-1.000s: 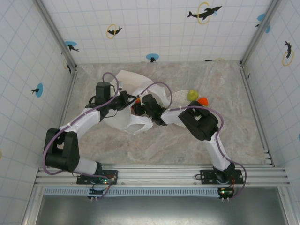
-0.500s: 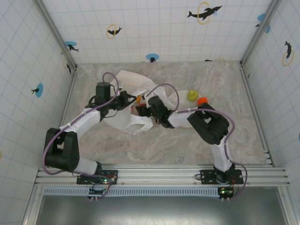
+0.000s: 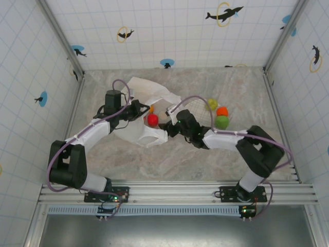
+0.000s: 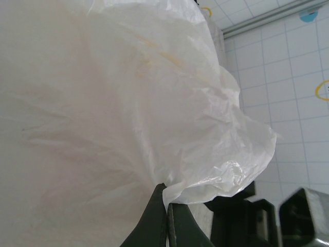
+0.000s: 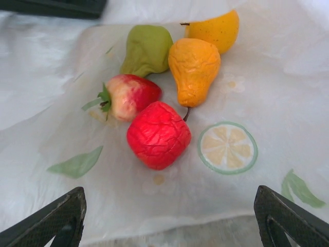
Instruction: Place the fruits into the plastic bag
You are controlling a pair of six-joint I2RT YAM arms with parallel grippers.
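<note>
- The left end effector [image 4: 167, 218] is pinching a fold of the bag [image 4: 128, 103]. Its jaws are shut tight on the thin plastic billowing above it.
- The right end effector [image 5: 168, 206] is hovering with jaws spread wide, gripping nothing.
- Just ahead of it, a red fruit [image 5: 158, 135] is lying on the bag's plastic, touching a strawberry [image 5: 128, 96].
- A green pear [image 5: 148, 49], an orange pear [image 5: 194, 69] and a yellow fruit [image 5: 215, 30] are lying farther ahead.
- Behind it, a yellow-green fruit [image 3: 212, 104], an orange fruit [image 3: 222, 111] and a green fruit [image 3: 222, 122] are sitting by the plate [image 3: 200, 110].
</note>
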